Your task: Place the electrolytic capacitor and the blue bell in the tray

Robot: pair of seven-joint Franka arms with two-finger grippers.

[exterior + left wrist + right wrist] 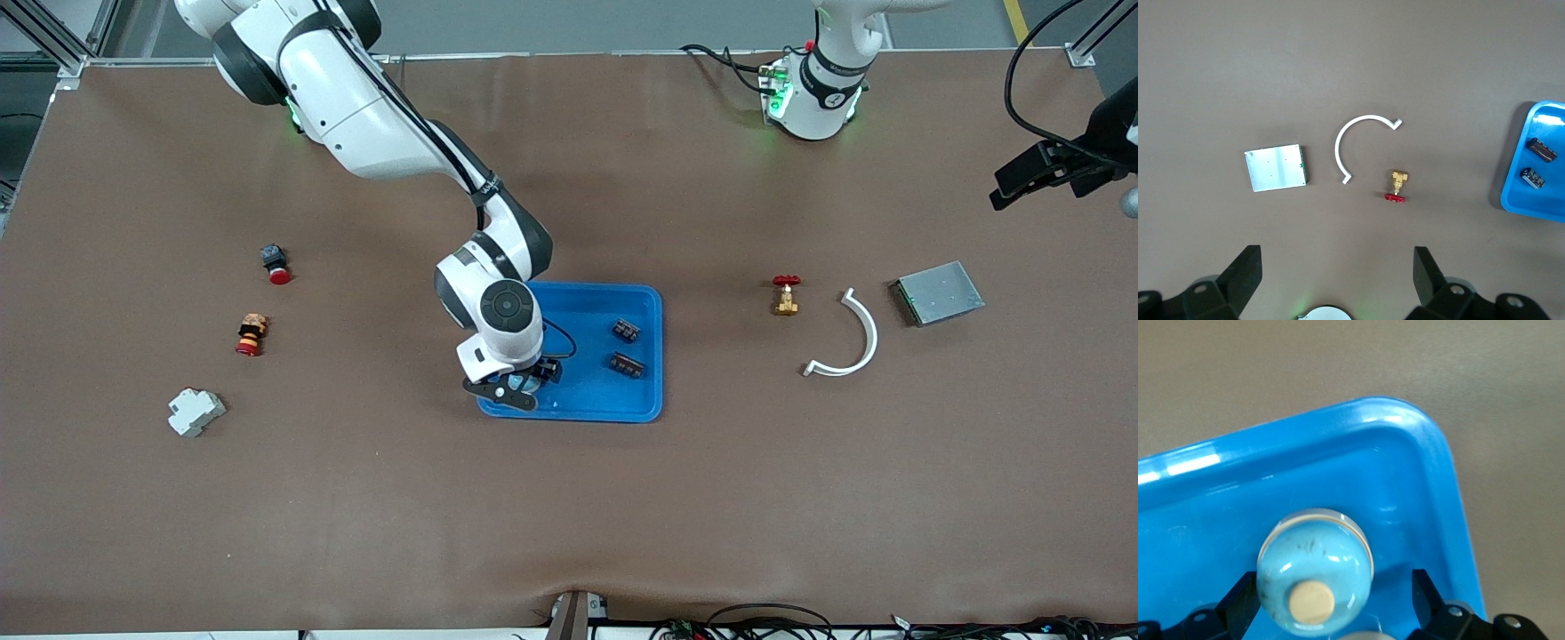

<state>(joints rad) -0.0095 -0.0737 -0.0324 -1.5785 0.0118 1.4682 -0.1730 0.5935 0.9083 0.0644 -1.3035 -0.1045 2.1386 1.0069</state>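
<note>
The brown table (569,498) is spread with small parts. The blue tray (622,411) is set near its middle, and two small dark components (626,331) (628,364) are seen lying in it toward the left arm's end. The right arm is reached down over the tray's corner nearest the front camera at the right arm's end, and much of that corner is hidden by its wrist in the front view. In the right wrist view the right gripper (1335,593) is shown with its fingers spread wide, and the blue bell (1315,570) is seen resting on the tray floor between them, close to the rim, with a gap only at the right side; nothing is gripped.

The left gripper (1338,273) is held high over the left arm's end of the table, waiting, its fingers wide apart and empty. Below it a grey metal box (939,292), a white curved strip (852,342) and a brass valve with a red handle (786,295) are laid out, well apart from the tray.

Toward the right arm's end a white moulded block (196,412), a red and orange button part (251,335) and a dark part with a red cap (275,263) are scattered.
</note>
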